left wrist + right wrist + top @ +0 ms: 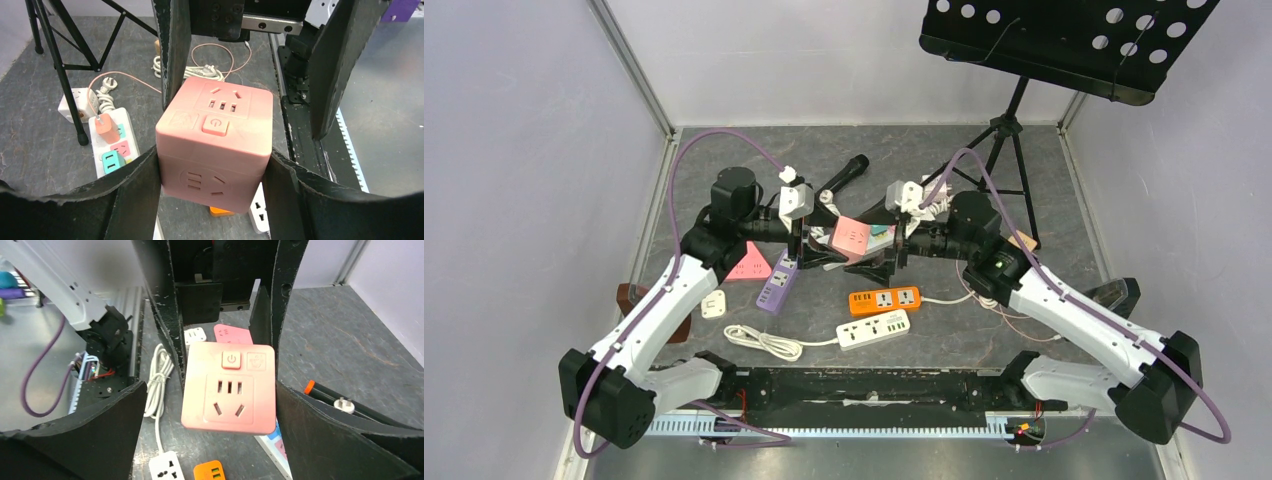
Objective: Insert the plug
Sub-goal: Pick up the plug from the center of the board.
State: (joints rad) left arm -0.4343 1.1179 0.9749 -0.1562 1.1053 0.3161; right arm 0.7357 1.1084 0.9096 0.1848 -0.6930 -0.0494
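Two pincers meet at the pink cube socket: the left pincer clamped on it, holding it off the surface, the right pincer spread apart around it, seemingly to steady it.

1. A pink cube socket fills the centre, with its power button above the pin holes.
2. The left gripper reaches in from the side, and its black fingers flank the cube's sides.
3. The right gripper is spread wide, with the cube between its pads.
4. On the grey table lie a white cable, a white strip and an orange strip.
5. A white plug lies far right.
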